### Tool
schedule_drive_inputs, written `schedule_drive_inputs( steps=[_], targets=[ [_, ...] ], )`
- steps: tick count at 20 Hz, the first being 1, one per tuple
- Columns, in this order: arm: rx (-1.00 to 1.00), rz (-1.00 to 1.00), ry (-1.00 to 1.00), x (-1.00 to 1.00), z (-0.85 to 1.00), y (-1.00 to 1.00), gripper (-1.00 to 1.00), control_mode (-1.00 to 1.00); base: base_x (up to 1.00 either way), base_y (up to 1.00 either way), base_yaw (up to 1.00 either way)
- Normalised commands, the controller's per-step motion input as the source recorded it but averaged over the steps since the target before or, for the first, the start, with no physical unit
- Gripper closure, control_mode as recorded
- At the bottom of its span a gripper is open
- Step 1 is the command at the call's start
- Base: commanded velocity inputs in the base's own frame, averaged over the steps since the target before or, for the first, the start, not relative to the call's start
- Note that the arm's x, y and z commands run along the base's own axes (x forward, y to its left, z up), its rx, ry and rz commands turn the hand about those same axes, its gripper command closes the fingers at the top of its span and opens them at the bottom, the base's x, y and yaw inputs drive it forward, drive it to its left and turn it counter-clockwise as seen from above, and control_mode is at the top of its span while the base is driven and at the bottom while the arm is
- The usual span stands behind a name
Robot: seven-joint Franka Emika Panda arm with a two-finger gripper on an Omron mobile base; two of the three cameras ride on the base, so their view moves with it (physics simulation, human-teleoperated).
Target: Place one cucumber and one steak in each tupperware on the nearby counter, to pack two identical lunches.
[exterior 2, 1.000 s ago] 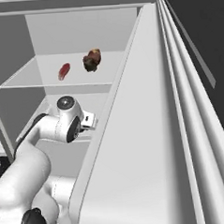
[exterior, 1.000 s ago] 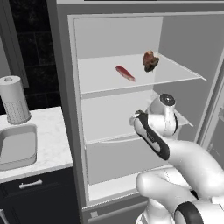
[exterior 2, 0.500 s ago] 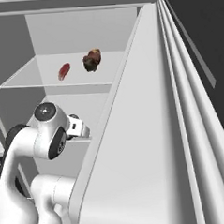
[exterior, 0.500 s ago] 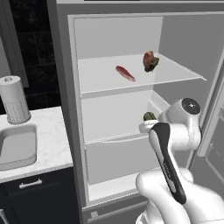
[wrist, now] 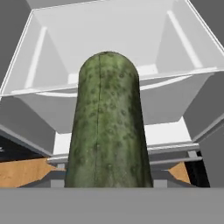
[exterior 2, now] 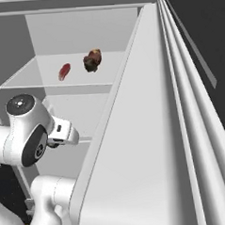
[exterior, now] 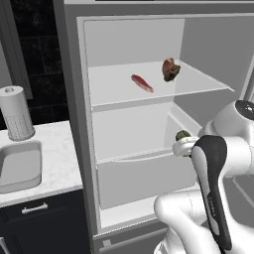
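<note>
The gripper (exterior: 181,144) is clamped on the dark green cucumber (wrist: 108,127), which stands up lengthwise from between the fingers in the hand view and hides the fingertips themselves. In the left base view only the cucumber's rounded end (exterior: 182,134) peeks above the white hand, in front of the open fridge's middle shelf (exterior: 134,134). On the upper shelf (exterior: 114,84) lie both steaks: the flat red steak (exterior: 142,82) toward the middle and the lumpy brown-red steak (exterior: 170,69) just to its right (apart, not touching). The right base view shows the same pair, red slab (exterior 2: 64,71) left of the brown chunk (exterior 2: 92,60). A light-grey tupperware (exterior: 20,166) sits on the marbled counter (exterior: 59,158) left of the fridge, with a paper towel roll (exterior: 16,113) behind it.
</note>
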Motion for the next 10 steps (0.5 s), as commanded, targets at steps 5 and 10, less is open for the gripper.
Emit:
schedule_drive_inputs(
  steps=[5, 10],
  targets=[
    [0.00, 0.00, 0.00, 0.00, 0.00, 0.00, 1.00, 1.00, -1.00, 0.17, 0.05],
    [0.00, 0.00, 0.00, 0.00, 0.00, 0.00, 1.00, 1.00, -0.81, 0.90, 0.19]
  ],
)
